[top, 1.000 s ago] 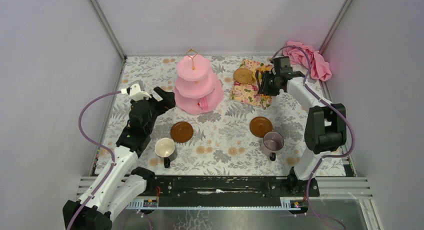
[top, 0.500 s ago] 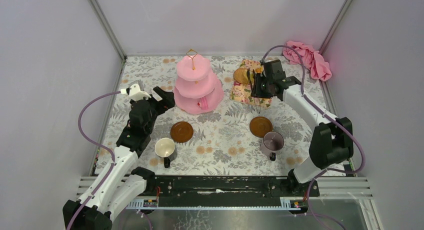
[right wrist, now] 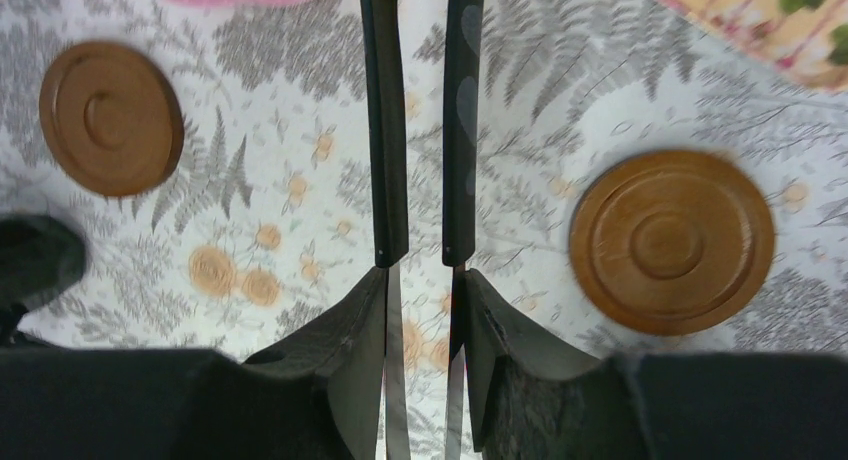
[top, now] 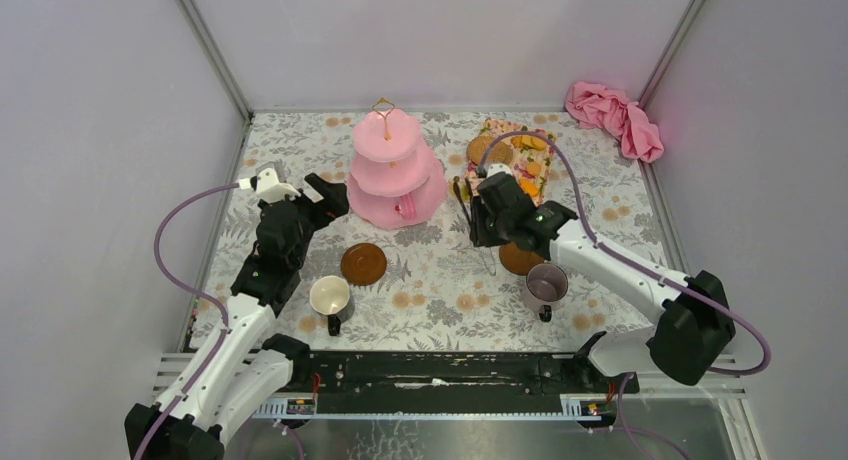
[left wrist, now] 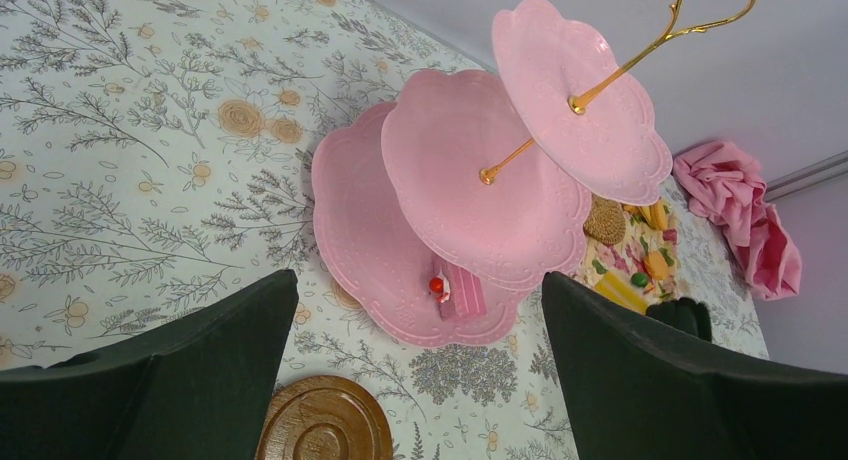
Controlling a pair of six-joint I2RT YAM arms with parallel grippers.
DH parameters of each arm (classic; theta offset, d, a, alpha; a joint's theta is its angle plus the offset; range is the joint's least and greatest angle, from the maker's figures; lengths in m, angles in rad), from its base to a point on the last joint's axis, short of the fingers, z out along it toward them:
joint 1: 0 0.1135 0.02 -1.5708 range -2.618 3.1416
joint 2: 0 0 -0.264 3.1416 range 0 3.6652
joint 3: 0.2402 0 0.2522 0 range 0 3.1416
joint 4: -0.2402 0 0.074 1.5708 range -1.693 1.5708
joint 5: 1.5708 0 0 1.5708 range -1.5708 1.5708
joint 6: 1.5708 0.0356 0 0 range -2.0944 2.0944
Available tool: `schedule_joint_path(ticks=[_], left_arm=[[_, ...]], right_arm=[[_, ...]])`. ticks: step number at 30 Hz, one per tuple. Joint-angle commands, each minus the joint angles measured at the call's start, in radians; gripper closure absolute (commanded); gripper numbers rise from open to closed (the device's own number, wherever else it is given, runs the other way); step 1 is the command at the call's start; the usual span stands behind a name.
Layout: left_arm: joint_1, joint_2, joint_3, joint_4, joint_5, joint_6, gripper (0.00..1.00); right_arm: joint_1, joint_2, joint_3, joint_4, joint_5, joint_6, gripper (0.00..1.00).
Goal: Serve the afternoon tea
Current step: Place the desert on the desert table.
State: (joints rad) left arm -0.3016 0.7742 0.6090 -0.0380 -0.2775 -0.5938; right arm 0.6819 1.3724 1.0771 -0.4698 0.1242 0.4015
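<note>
The right gripper (right wrist: 425,300) has swung in from the far biscuits (top: 527,152) to mid-table and is clamped on the black tongs (right wrist: 385,130). Nearest sit the white mug (top: 329,296) and purple mug (top: 546,281), then the two saucers (right wrist: 110,118). Beyond them the left gripper (left wrist: 418,310), spread wide, faces the pink cake stand (left wrist: 450,180).

White-and-black arms (top: 238,328); purple cables (top: 158,248)
</note>
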Motion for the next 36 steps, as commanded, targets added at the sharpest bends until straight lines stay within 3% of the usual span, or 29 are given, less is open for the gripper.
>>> schedule_joint_path(ticks=[1, 14, 36], left_arm=[[-0.003, -0.020, -0.015, 0.046, -0.020, 0.004, 0.00], [-0.004, -0.022, -0.017, 0.040, -0.023, 0.013, 0.00], [-0.004, -0.010, -0.014, 0.038, -0.028, 0.019, 0.00]], right_arm=[[0.120, -0.063, -0.038, 0.022, 0.124, 0.089, 1.00], [0.443, 0.086, 0.043, 0.061, 0.289, 0.157, 1.00], [0.538, 0.286, 0.157, 0.284, 0.267, 0.104, 1.00]])
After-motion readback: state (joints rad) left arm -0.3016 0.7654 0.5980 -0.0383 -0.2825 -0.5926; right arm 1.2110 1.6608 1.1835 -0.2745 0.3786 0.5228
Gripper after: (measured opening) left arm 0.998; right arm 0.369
